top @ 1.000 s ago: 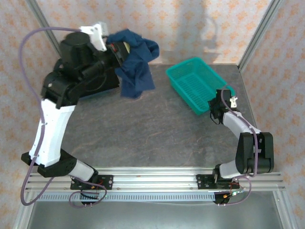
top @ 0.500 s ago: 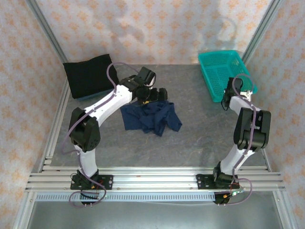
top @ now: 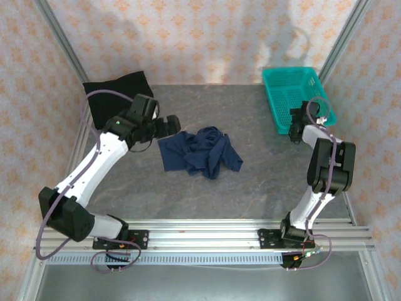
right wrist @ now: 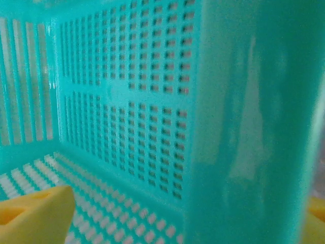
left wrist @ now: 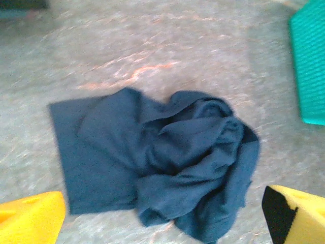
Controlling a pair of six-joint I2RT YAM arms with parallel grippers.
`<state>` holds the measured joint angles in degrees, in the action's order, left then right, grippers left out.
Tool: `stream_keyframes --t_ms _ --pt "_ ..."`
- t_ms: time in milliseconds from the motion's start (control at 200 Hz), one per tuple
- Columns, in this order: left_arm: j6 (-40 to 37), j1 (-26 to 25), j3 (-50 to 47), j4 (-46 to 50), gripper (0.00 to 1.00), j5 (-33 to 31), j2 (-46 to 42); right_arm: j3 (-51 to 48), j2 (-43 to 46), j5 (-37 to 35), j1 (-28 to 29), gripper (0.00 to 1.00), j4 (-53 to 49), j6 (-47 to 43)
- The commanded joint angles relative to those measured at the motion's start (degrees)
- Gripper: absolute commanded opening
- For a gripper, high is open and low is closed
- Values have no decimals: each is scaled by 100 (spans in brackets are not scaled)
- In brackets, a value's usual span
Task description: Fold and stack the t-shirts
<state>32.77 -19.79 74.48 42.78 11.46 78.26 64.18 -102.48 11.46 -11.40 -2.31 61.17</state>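
grey mottled counter (top: pixel 263 182): carrying both shirts and the basket. One shirt is lying in the middle, which I am treating as the work area.
plain black cloth t-shirt (top: pixel 116 97): lying flat as a rough rectangle in the far left corner, well apart from the other shirt. I am judging it folded and parked as the base of the stack. The fold edges are too dark to check.
navy blue cloth t-shirt (top: pixel 200 152): lying in a crumpled heap at the counter's middle. One flat panel is spreading to the left and the rest is bunching in ridges on the right. No print is showing and nothing is holding it. The fold is not yet begun: it is waiting to be spread flat, folded, then carried onto the black one.
teal plastic mesh basket (top: pixel 294 88): sitting in the far right corner with its mesh floor showing bare.
left gripper (top: pixel 172 123): hovering just beside the navy heap's left edge, jaws spread wide. In the wrist view the yellow pads (left wrist: pixel 30 218) are standing at either side, with the shirt lying untouched below.
right gripper (top: pixel 293 122): sitting at the basket's near wall, jaws spread. The mesh wall is passing between the pads in the wrist view, and I cannot tell whether either pad is touching it.
shirt tally: judging roughly half done, with one shirt looking finished, one to fold, and stacking to follow.
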Motion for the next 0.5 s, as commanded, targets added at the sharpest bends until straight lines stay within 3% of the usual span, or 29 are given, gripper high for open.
stream_keyframes --t_ms 0,215,360,495 --pt "136 168 -571 239 100 -344 -99 -290 921 814 73 95 -456 -521" --pt "588 404 -1413 -331 99 135 102 -712 2438 1445 611 95 -2191 -1974" --pt "704 410 -1558 -692 94 434 610 -1235 2953 2046 1698 92 -2209 -2372" --pt "780 406 -1594 -926 84 659 1057 -1284 2749 2084 2957 89 -2268 -2979"
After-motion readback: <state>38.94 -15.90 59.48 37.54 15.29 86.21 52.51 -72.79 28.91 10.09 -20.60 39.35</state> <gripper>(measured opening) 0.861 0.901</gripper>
